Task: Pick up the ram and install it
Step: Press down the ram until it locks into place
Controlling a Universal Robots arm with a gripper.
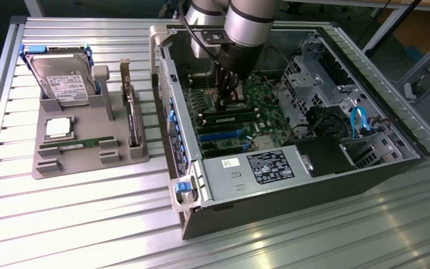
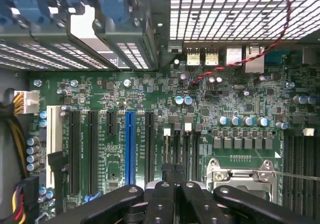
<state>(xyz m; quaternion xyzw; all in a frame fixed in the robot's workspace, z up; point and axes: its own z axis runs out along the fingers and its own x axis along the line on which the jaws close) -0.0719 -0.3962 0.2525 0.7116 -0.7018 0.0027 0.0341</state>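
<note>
A ram (image 1: 76,144), a thin green stick, lies in a slot of the grey holder (image 1: 88,162) at the exterior view's left, outside the computer. My gripper (image 1: 226,105) reaches down into the open computer case (image 1: 290,185), just above the motherboard (image 1: 234,134). In the wrist view my gripper (image 2: 175,186) is shut, its black fingers (image 2: 162,199) pressed together over the memory slots (image 2: 176,149). A narrow green strip (image 1: 228,119) lies along those slots right under the fingertips. Whether they touch it I cannot tell.
On the grey holder also stand a silver hard drive (image 1: 64,78), an upright dark expansion card (image 1: 131,120) and a processor chip (image 1: 58,128). Beside my fingers sits the processor socket (image 2: 240,176). A blue slot (image 2: 130,144), drive cage (image 1: 308,84) and cables (image 2: 240,63) crowd the case.
</note>
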